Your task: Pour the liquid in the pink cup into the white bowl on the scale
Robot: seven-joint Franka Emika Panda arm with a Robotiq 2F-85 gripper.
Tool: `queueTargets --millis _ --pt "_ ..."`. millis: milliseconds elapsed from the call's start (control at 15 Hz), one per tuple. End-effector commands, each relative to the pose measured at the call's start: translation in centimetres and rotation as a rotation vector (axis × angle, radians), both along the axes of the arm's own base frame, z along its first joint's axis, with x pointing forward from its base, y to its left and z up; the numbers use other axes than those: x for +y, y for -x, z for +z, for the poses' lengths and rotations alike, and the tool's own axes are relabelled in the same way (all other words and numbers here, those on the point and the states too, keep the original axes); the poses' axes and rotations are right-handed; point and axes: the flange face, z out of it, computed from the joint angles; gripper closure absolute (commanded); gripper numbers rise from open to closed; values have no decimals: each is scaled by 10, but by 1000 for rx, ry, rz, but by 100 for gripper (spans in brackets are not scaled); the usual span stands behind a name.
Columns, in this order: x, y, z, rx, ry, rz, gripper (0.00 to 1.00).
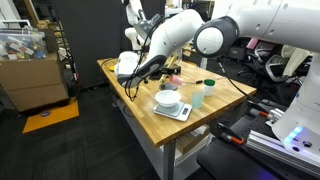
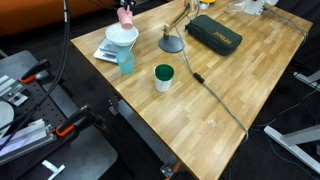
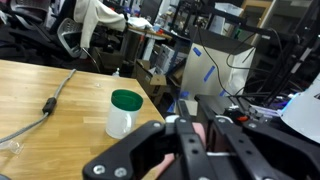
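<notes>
Although only its two dark fingers (image 3: pixel 150 150) show in the wrist view, the claw (image 3: pixel 197 138) is closed on the pink cup (image 2: pixel 125 16), and a sliver of pink sits between the fingers. In an exterior view the pink cup hangs in the air clear of the table (image 2: pixel 240 90), close under the top edge of the picture. The bowl (image 2: pixel 122 36) lies directly below it, resting on the scale (image 2: pixel 104 52). In an exterior view the claw (image 1: pixel 163 69) reaches in sideways from the arm (image 1: pixel 190 35), with the pink cup (image 1: pixel 172 73) at its tip over the bowl (image 1: pixel 168 99) and scale (image 1: pixel 174 112). Whether the pink cup is tipped enough to pour I cannot tell, and no liquid can be made out. Below the claw, just beside the scale, stands a mint cup (image 2: pixel 126 63). A green-topped cup (image 2: pixel 163 77) stands a little farther out, and the wrist view shows the green-topped cup (image 3: pixel 124 112) ahead and to the left of the fingers. A cable (image 2: pixel 215 95) runs across the table, and a black case (image 2: pixel 213 32) lies well apart from the claw.
</notes>
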Motion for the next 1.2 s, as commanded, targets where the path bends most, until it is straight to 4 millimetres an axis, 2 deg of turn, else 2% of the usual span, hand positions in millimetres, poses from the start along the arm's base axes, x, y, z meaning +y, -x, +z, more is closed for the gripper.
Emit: queueTargets --millis 0,467,867,1133 --pt "-10 -11 20 -88 -131 -113 96" --pt "-20 -26 46 -300 -320 -337 96" --pt "-53 -49 60 -609 -407 -508 96" --pt "-76 -60 71 -853 -393 -566 96"
